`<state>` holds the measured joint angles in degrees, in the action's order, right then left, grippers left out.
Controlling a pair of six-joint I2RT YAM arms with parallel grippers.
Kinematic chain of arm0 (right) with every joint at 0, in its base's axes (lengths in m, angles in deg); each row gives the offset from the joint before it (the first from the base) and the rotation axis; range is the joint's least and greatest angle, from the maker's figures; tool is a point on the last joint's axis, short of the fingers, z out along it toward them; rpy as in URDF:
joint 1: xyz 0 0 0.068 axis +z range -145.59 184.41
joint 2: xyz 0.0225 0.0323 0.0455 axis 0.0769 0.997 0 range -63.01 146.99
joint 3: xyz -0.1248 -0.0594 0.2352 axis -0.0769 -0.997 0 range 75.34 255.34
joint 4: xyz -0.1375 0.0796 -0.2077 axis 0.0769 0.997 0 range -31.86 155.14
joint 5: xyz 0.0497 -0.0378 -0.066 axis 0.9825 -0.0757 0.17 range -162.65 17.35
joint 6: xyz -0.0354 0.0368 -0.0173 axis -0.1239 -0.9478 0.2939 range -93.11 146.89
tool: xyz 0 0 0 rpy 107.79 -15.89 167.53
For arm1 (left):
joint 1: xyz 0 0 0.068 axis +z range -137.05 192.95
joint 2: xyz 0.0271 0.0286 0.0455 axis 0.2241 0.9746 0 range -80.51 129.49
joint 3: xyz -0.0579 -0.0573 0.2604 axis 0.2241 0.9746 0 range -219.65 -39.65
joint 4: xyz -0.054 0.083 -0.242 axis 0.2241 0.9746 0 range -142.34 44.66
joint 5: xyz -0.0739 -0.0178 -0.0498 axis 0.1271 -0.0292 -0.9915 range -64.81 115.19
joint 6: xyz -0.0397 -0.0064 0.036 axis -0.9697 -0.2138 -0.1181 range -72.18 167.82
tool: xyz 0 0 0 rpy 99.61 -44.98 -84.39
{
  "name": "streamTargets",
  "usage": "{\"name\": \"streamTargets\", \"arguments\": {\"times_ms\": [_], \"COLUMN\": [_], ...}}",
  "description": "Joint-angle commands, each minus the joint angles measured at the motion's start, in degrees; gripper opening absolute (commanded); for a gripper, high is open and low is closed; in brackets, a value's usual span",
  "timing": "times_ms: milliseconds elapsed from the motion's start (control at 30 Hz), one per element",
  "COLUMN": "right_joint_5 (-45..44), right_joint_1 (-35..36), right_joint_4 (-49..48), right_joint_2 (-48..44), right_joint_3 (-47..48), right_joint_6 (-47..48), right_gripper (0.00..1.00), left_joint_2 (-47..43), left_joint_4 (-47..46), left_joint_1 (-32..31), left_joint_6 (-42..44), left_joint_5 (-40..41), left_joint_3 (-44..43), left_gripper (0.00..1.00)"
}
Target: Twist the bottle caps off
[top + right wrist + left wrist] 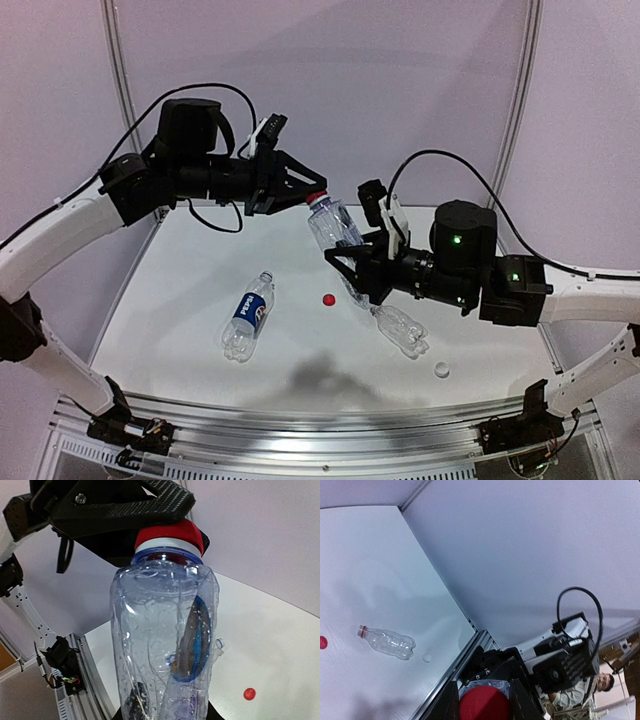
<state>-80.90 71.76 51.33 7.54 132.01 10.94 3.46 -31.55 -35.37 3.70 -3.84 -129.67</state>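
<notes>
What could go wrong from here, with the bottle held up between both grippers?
1. The right gripper grips the held bottle by its thin, crinkled body. The body could twist or slip instead of the red cap turning under the left gripper.
2. The bottle hangs tilted above the table. Once the cap comes free, either part could drop, perhaps onto the lying bottle close by.

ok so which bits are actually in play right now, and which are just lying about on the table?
In play: left pincer, gripped red cap, raised bottle, right pincer holding it.
Lying about: Pepsi bottle, ribbed bottle, loose red cap, white cap.
</notes>
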Motion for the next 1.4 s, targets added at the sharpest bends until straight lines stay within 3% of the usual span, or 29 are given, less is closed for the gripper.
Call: {"name": "streamTargets", "arguments": {"times_ms": [0, 100, 233, 300, 567, 700, 933, 1100, 1367], "right_joint_5": [-14.6, -15.7, -10.8, -8.1, -4.1, -2.0, 6.1, 12.4, 15.3], "right_joint_1": [-0.1, -0.1, -0.1, -0.1, -0.1, -0.1, -0.3, -0.5, -0.6], "right_joint_4": [15.4, 14.6, 10.9, 8.9, 3.1, -1.7, -12.4, -17.8, -19.1], "right_joint_2": [4.8, 5.1, 4.7, 4.3, 0.3, -2.4, -5.7, -4.8, -2.5], "right_joint_3": [6.9, 7.4, 6.2, 4.8, -1.9, -5.4, -10.4, -11.2, -9.8], "right_joint_6": [6.1, 9.2, 11.0, 11.0, 7.8, 5.7, 2.9, 0.8, -0.3], "right_gripper": [0.00, 0.00, 0.00, 0.00, 0.00, 0.00, 0.00, 0.00, 0.00], "left_joint_2": [4.1, 5.0, 5.0, 4.8, -1.7, -5.4, -11.4, -11.1, -9.3], "left_joint_4": [18.3, 19.9, 17.8, 15.8, 3.3, 0.7, -9.9, -15.8, -14.8], "left_joint_1": [-2.8, -3.2, -3.5, -3.5, -3.0, -2.3, -0.8, -1.8, -3.2], "left_joint_6": [-3.8, -6.3, -6.2, -5.9, -4.7, -2.3, -1.9, -1.3, -0.2], "left_joint_5": [8.5, 10.1, 9.9, 9.3, 9.5, 9.6, 5.5, 0.3, -1.1], "left_joint_3": [-8.4, -9.8, -9.6, -8.9, -0.4, 4.6, 14.7, 14.6, 12.9], "left_gripper": [0.12, 0.13, 0.19, 0.27, 0.74, 0.85, 0.87, 0.82, 0.75]}}
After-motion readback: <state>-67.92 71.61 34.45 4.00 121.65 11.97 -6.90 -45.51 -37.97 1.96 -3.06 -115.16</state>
